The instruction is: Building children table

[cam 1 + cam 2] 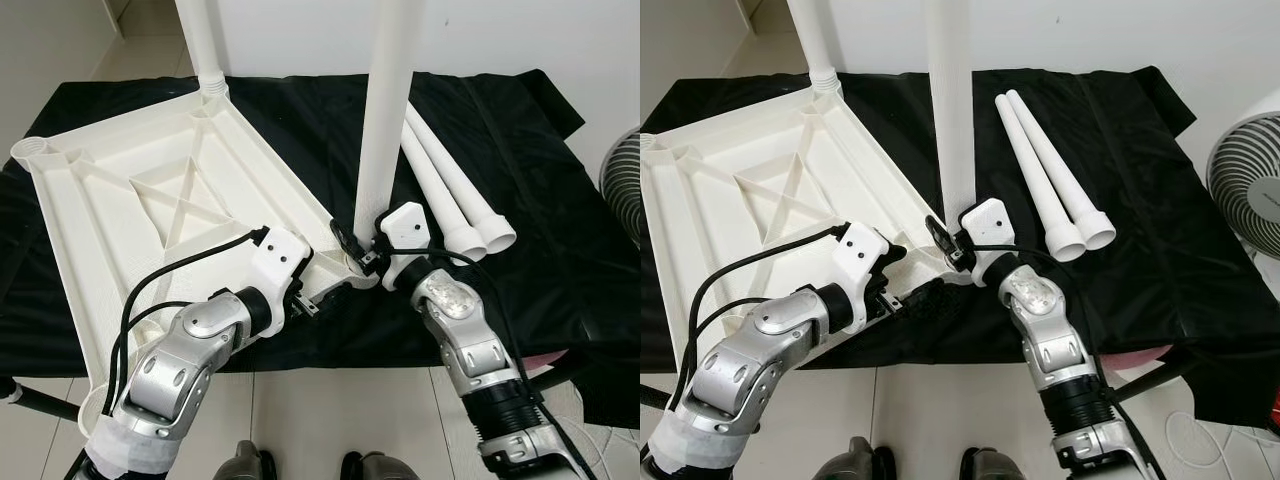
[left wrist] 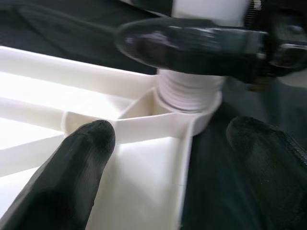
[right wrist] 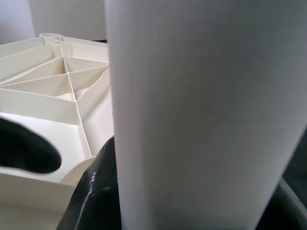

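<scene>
The white plastic tabletop (image 1: 150, 200) lies upside down on a black cloth (image 1: 520, 230) spread over a table, its ribbed underside facing up. At the tabletop's far corner one white leg (image 1: 203, 40) stands upright in its socket. At the near corner a second leg (image 1: 388, 100) stands upright, its threaded end sitting in the corner socket (image 2: 192, 103). The right end effector (image 1: 365, 250) is clamped on this second leg just above the socket, its black fingers (image 3: 96, 191) pressed to either side of the tube. The left end effector (image 2: 172, 158) rests over the tabletop's near corner with its fingers apart, straddling the rim just beside the socket. Two spare legs (image 1: 1055, 175) lie side by side on the cloth, beyond the tabletop's near corner. A white fan (image 1: 1250, 190) stands past the cloth's edge, well apart from the tabletop.
</scene>
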Robot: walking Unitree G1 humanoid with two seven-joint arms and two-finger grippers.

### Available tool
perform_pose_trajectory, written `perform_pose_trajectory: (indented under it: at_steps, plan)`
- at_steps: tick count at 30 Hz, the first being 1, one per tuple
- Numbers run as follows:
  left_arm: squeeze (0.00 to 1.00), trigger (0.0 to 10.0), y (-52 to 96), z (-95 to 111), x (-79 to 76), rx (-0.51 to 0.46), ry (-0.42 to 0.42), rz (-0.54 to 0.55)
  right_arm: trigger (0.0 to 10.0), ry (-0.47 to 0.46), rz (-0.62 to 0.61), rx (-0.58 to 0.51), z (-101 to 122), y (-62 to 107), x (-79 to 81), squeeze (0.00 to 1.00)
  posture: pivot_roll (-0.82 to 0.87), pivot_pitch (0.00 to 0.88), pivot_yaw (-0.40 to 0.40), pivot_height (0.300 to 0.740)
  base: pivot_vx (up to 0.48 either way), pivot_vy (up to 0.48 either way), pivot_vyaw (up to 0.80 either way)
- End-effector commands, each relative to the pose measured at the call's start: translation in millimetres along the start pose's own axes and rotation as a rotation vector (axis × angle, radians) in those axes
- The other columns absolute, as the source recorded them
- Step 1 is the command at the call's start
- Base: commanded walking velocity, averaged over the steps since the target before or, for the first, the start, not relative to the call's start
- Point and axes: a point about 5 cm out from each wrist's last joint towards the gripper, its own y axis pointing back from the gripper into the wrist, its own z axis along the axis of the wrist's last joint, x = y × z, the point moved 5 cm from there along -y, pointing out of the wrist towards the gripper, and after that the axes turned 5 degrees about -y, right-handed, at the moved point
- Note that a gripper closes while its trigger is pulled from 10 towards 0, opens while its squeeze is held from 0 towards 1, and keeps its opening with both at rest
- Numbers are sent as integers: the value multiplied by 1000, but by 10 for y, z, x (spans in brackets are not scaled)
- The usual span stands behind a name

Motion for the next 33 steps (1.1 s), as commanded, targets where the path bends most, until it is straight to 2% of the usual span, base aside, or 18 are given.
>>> perform_pose_trajectory:
  at_steps: [1,8,11,13,15,20,22,26,33]
  plan:
    - [0,10000,23,-20,9,15,0,4,10000,-19,20,84,-206,72,49,0,-66,141,15,740,0,0,0]
    - [0,10000,20,-19,-17,15,1,-3,10000,-18,25,95,-230,102,26,0,-67,139,13,740,0,0,0]
    - [0,10000,15,-13,-26,13,3,-5,10000,-52,-11,113,-290,102,-45,0,-67,137,11,740,0,0,0]
    - [0,10000,11,-10,-32,11,4,-6,10000,-83,-32,120,-319,98,-76,0,-67,134,9,740,0,0,0]
    - [0,10000,2,-3,-43,8,6,-7,10000,-160,-66,131,-379,96,-108,0,-65,130,5,740,0,0,0]
    - [0,10000,-1,1,-46,6,8,-7,10000,-215,-82,138,-432,110,-108,0,-65,129,3,740,0,0,0]
    - [0,10000,-1,3,-47,5,9,-4,10000,-287,-116,140,-503,141,-109,0,-64,127,0,740,0,0,0]
    - [0,10000,-1,6,-44,5,10,-2,10000,-309,-140,125,-531,170,-85,0,-64,127,0,740,0,0,0]
    - [0,10000,-1,27,-20,0,6,7,10000,-271,-151,39,-454,232,-8,0,-63,122,-1,740,0,0,0]
